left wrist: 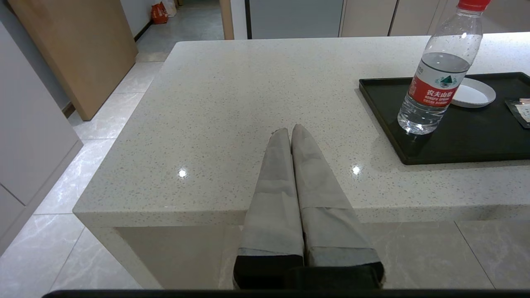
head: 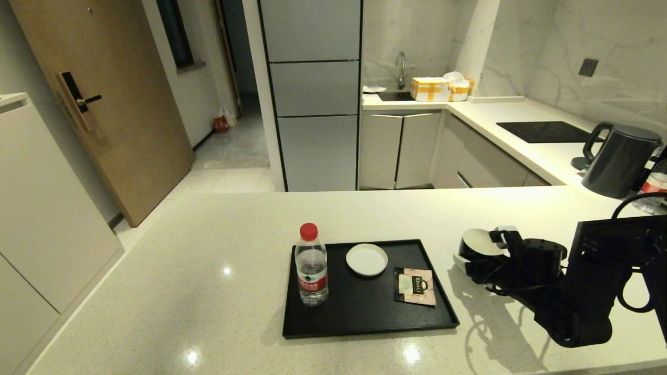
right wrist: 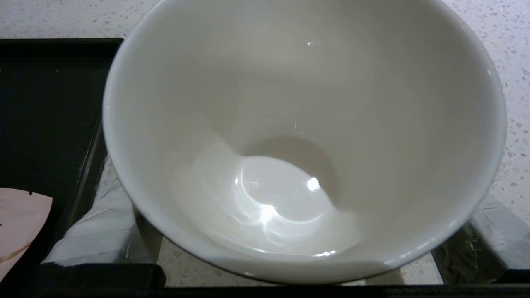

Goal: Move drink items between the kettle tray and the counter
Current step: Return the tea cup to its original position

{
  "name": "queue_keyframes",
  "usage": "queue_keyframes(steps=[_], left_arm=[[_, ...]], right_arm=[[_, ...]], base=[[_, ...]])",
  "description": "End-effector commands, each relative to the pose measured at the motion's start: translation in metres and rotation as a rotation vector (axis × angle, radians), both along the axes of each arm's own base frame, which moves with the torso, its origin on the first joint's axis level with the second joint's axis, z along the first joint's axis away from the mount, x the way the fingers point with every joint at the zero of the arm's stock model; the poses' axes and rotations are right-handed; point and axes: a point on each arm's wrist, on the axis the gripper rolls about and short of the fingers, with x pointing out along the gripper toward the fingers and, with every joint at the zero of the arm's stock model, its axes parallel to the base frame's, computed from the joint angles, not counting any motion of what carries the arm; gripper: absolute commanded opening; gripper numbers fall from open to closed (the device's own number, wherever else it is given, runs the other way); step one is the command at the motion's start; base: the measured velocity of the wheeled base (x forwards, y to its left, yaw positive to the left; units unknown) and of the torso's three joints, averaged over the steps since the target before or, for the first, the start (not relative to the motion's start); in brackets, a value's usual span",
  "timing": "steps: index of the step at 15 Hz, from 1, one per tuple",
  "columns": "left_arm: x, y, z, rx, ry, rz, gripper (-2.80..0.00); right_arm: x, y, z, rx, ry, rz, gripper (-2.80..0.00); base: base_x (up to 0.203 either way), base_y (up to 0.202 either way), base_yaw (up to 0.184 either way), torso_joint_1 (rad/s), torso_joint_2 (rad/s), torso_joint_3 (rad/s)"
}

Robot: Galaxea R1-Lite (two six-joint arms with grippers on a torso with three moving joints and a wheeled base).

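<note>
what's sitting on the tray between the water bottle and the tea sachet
In the head view, a small white dish sits on the tray, between the water bottle and the tea sachet, nearer the tray's far edge. Nothing else lies there.

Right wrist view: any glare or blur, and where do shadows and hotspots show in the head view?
Right wrist view: the cup fills the frame, with bright specular glare on its base. Head view: ceiling-light hotspots dot the counter; the right gripper and arm cast a hard shadow toward the near edge.
</note>
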Motion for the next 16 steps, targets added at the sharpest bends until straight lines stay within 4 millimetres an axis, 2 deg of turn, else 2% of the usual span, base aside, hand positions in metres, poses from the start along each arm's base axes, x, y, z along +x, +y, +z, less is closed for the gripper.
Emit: queue_keyframes(steps=[1,6,9,16], left_arm=[[0.0,0.0,0.0,0.0,-0.001,0.001,-2.8],[0.0,0.0,0.0,0.0,-0.001,0.001,-2.8],[0.0,0.0,0.0,-0.001,-0.001,0.001,-2.8],[0.0,0.0,0.0,0.0,-0.001,0.001,-2.8]], right_arm=[[0.0,0.0,0.0,0.0,-0.007,0.002,-2.8],[-0.001,0.0,0.002,0.0,-0.008,0.003,-2.8],[-0.008,0.004,0.016,0.007,-0.019,0.011,-2.8],[-0.018,0.053,0.032,-0.01,-0.042,0.074,-2.8]], base=[[0.0,0.0,0.0,0.0,0.0,0.0],[0.0,0.0,0.0,0.0,0.0,0.0],[0.0,0.0,0.0,0.0,0.0,0.0],[0.0,0.0,0.0,0.0,0.0,0.0]])
